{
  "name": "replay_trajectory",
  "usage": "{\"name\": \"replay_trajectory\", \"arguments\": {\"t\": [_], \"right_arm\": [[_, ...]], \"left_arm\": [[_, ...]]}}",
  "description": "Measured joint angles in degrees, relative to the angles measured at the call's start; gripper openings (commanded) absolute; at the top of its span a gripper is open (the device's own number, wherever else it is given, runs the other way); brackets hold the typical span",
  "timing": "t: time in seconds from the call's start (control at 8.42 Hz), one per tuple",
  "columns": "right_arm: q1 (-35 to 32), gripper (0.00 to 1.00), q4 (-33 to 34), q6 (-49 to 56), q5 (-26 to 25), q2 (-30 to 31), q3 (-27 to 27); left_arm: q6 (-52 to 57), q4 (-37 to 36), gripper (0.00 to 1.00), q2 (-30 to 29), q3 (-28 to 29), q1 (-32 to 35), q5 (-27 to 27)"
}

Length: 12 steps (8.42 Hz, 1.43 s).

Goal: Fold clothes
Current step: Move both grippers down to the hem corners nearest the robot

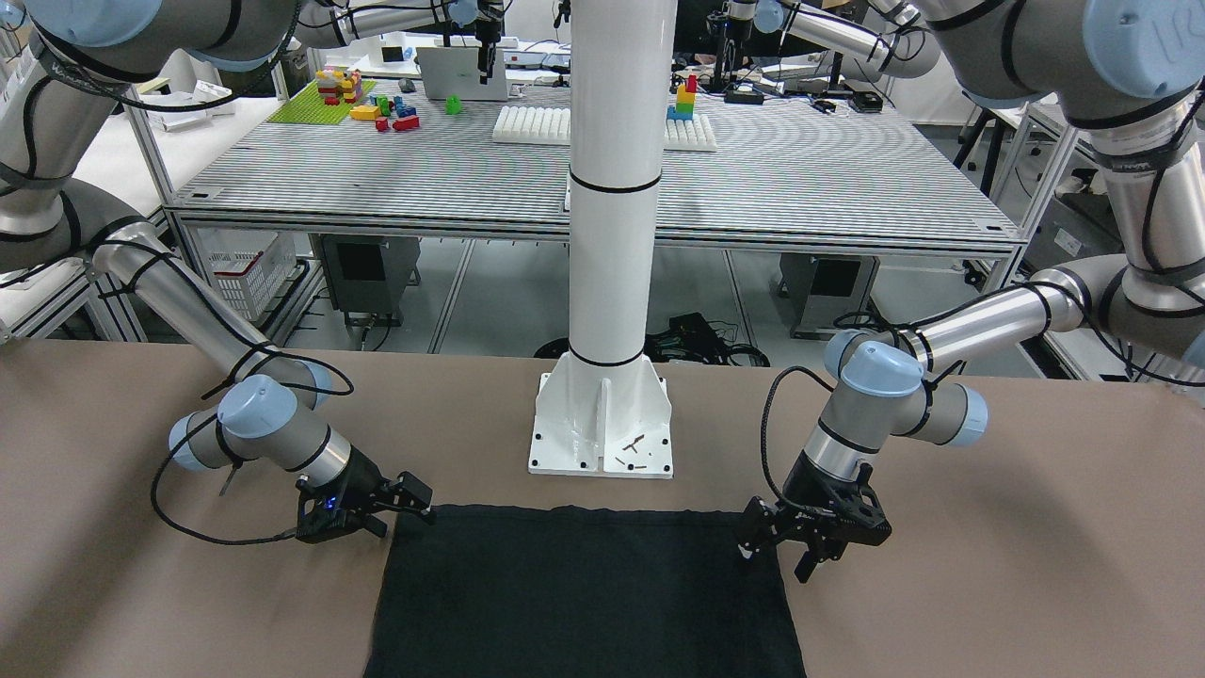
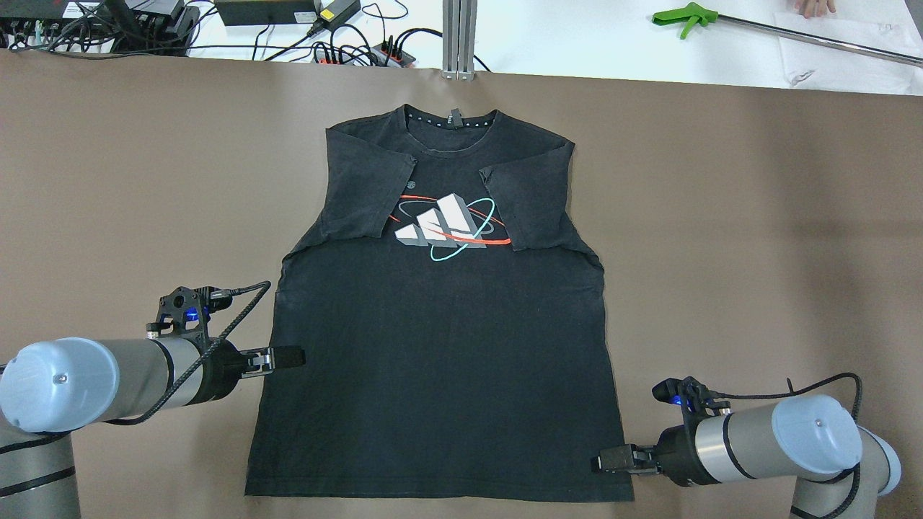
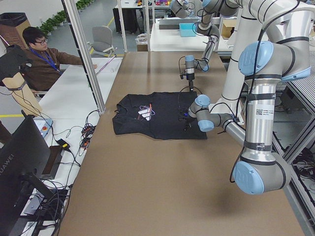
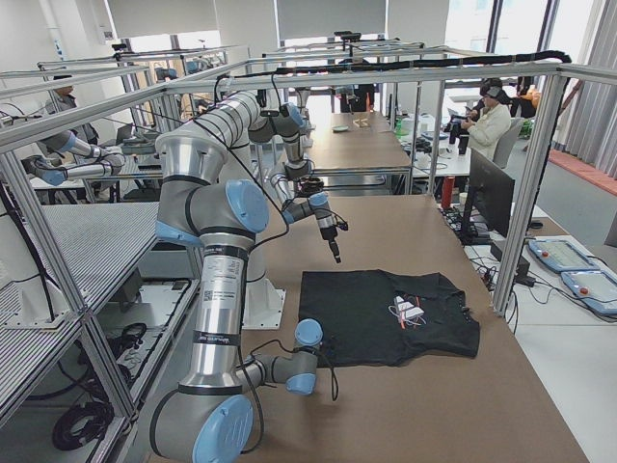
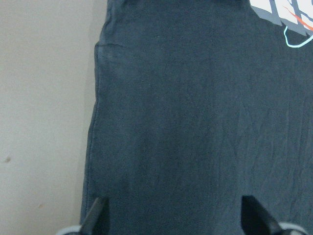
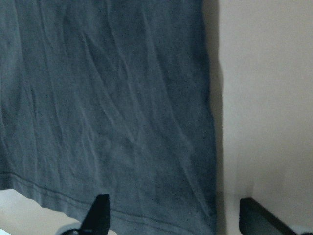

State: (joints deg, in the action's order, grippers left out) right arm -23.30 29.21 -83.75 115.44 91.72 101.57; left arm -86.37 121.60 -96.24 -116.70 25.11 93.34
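black shirt (image 1: 584,593), collar half cropped off

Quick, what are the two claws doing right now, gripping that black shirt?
Left gripper: open, at the side edge of the shirt, holding nothing.
Right gripper: open, by the shirt's bottom corner, holding nothing.

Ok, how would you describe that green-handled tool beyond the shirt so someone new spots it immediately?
Start at the brown table with the black T-shirt spread in its middle, then look past its far edge to the white surface. Toward the robot's right on it lies a long metal rod ending in a bright green trigger handle, the only green thing there.
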Motion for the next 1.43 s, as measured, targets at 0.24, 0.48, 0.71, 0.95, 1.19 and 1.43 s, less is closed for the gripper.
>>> {"name": "replay_trajectory", "arguments": {"t": [0.24, 0.48, 0.71, 0.95, 1.19, 1.43], "right_arm": [[2.1, 0.19, 0.0, 0.0, -1.3, 1.4, 0.0], [2.5, 0.0, 0.0, -0.1, -1.6, 2.3, 0.4], [2.5, 0.0, 0.1, -0.1, -1.5, 3.8, 3.4], [2.4, 0.0, 0.5, -0.1, -1.3, 6.4, 7.1], [2.5, 0.0, 0.6, -0.1, -1.4, 7.2, 7.8], [2.5, 0.63, 0.7, -0.1, -1.3, 7.2, 7.8]], "left_arm": [[0.0, -0.1, 0.95, 0.1, 0.2, -0.1, -0.3], [0.0, -0.1, 0.94, -0.3, 0.5, -0.1, -0.3], [0.0, -0.1, 0.94, -0.7, 0.6, -0.3, -0.2], [0.1, -0.1, 0.94, -1.3, 0.9, -0.4, -0.2], [0.1, -0.1, 0.94, -1.6, 1.1, -0.4, -0.2], [0.1, -0.1, 0.94, -1.7, 1.3, -0.5, -0.2]]}}
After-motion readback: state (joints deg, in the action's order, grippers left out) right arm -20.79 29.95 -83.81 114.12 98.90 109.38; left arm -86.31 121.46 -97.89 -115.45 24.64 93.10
